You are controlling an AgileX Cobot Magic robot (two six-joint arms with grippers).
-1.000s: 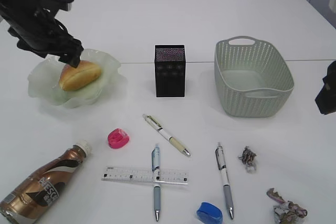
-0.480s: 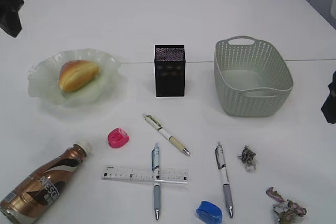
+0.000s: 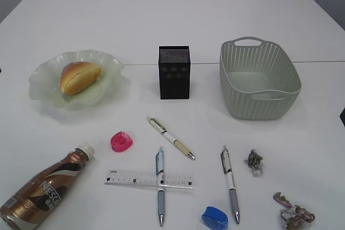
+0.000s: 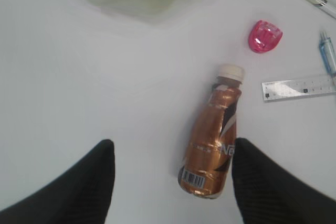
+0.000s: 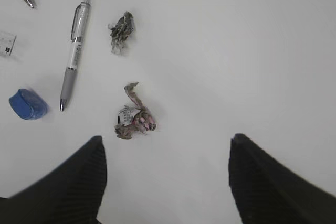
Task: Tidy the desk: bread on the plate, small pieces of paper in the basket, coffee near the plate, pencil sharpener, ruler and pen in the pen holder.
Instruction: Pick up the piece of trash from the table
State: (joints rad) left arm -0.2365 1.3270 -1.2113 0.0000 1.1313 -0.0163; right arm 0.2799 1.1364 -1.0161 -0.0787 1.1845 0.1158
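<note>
On the ruffled, translucent green glass plate (image 3: 40, 84) at your left lies the bread (image 3: 80, 76), one golden oblong bun with a split top. Nearer you, the glossy brown coffee bottle (image 3: 44, 189) lies on its side on the white tabletop (image 3: 161, 20). You have one black mesh pen holder (image 3: 174, 72), one perforated sage basket (image 3: 259, 77), three pens, one clear ruler (image 3: 148, 179), two sharpeners, pink (image 3: 121, 141) and blue (image 3: 214, 218), and two crumpled paper scraps. Your left fingers (image 4: 79, 182) spread wide over the bottle; your right fingers (image 5: 68, 182) spread wide over a scrap, holding nothing.
</note>
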